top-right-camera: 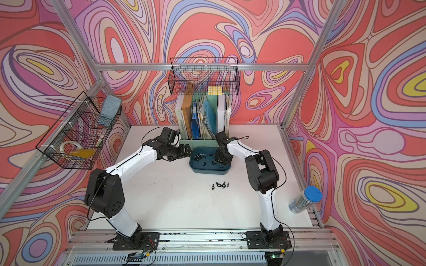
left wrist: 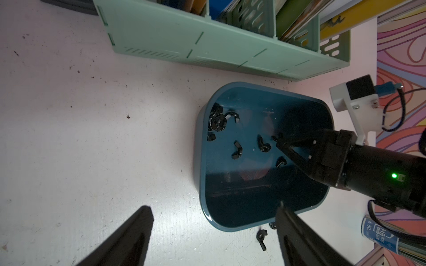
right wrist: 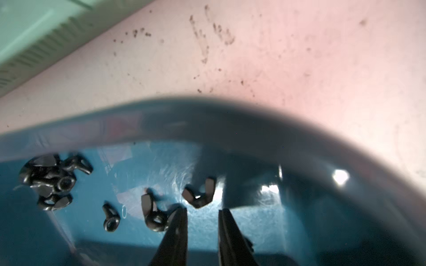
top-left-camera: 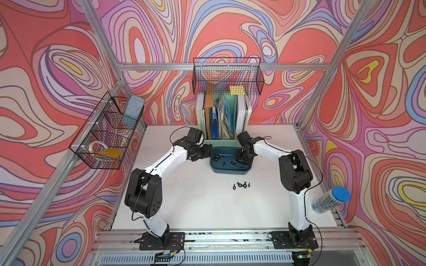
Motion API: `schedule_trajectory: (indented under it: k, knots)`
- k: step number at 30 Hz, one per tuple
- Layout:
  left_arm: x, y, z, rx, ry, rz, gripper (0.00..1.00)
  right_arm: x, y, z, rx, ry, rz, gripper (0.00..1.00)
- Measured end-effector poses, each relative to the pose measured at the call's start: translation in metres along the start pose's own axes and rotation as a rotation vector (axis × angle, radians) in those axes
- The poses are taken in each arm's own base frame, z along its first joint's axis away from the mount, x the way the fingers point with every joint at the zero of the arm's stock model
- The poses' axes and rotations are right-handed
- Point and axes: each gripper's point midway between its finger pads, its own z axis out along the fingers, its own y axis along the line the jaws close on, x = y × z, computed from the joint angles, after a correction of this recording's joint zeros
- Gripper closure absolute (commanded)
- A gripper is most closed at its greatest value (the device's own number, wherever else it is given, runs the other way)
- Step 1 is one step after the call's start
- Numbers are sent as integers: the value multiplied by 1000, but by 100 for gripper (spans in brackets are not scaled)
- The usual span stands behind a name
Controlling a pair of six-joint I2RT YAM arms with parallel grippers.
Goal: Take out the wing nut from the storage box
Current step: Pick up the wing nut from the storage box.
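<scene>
bright even top views, bowed edges, glare in storage box (right wrist: 340,177), near rim blurred

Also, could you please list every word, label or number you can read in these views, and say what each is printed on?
"HB": on the blue label of the pencil tube, left wrist view.
"50": same label; the small characters beside it are too blurred to read.
Spine print on the white binder in a top view: too small to read.
No other text.

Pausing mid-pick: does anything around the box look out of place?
Nothing damaged or spilled. A few wing nuts lie loose on the table before the box, which fits the task. Dark specks soil the table behind it.
</scene>
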Motion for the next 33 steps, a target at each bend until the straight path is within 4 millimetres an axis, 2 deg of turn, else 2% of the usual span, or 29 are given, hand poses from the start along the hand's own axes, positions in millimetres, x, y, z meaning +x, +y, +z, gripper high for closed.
schedule_trajectory:
  k: [20,23,26,33]
  knots:
    - [-4,-3,-2,7,-10,15,8,-7,6,10,-52,19,26,81]
    - [-4,-3,-2,7,-10,18,1,-7,6,10,-52,19,28,84]
    - [-4,-4,-2,8,-9,18,1,-7,6,10,-52,17,30,90]
    - [-4,-4,-2,9,-9,18,1,-9,8,10,-61,8,26,97]
